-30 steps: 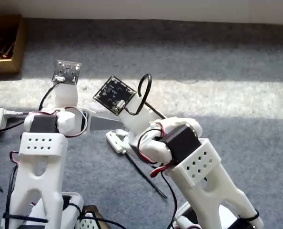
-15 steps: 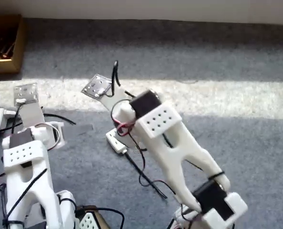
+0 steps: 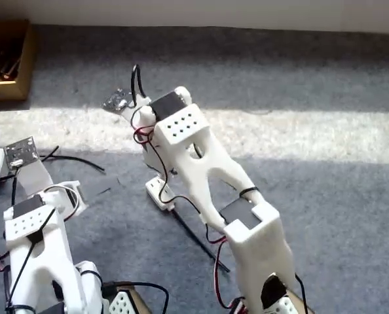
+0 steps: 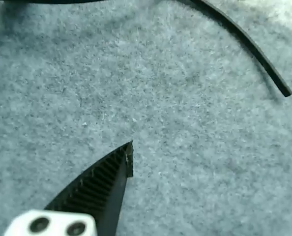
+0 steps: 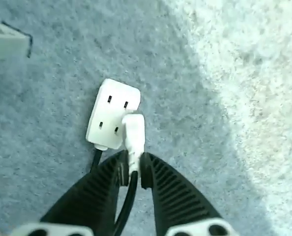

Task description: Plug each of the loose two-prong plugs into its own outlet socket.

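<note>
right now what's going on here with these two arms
The right tool grips a white plug by its tail end, at the corner of the white outlet on the carpet. Whether the prongs are in cannot be seen. The left tool is open over carpet near a black cable, holding nothing.

Prongs covered, edges cropped

In the right wrist view the white plug (image 5: 133, 130) hides its own prongs against the outlet block (image 5: 109, 115), so how deep it sits cannot be told. A white object (image 5: 6, 42) at 10 o'clock is cut by the edge. In the left wrist view a black cable (image 4: 244, 44) runs off at 12 o'clock. From above, the right arm (image 3: 201, 170) overlaps a white block (image 3: 158, 194).
</note>
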Controlling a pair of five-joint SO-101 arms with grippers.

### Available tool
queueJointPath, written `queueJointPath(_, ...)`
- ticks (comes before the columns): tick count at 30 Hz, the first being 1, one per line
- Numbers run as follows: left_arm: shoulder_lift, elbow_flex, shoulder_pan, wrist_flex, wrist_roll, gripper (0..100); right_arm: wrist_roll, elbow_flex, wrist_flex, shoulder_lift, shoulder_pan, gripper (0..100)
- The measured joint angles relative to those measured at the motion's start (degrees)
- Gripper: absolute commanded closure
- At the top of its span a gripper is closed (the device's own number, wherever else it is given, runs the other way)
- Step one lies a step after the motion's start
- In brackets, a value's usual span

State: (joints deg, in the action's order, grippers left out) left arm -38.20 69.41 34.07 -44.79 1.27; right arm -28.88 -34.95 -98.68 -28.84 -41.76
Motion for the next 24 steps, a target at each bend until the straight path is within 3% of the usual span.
queueJointPath(8, 0.0, 0.62, 0.0, 0.0, 0.0, 38, -22.42, 6.95, 0.0, 2.2, 0.0, 99.2)
queueJointPath(24, 0.0, 0.79, 0.0, 0.0, 0.0, 38, -40.26, 9.32, 0.0, 10.64, -3.87, 99.1)
